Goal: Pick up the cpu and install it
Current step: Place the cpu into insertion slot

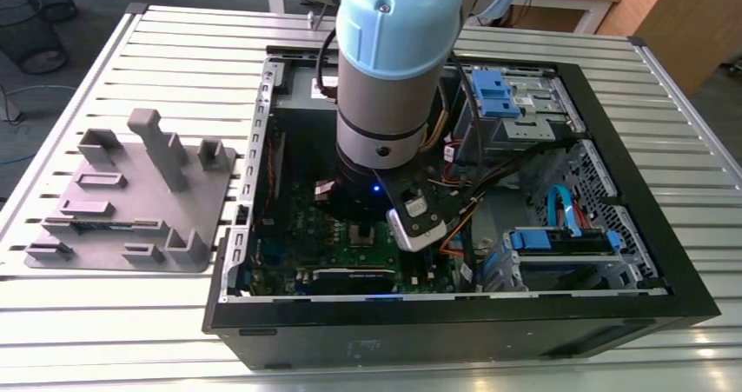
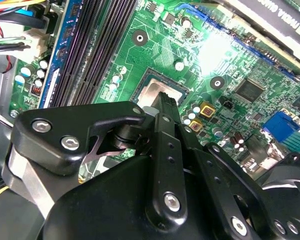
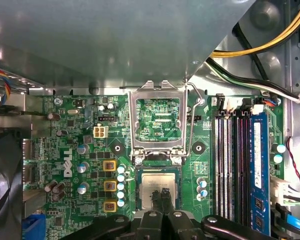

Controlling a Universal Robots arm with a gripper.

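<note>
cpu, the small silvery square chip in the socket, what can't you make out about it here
Small silvery square cpu: its near edge, first wrist view, covered by the black gripper.
Whether gripper touches cpu or hovers: both wrist views, contact point hidden by the gripper itself.
Exterior view: pale blue and grey robot arm stands in front of much of the green motherboard.
</note>
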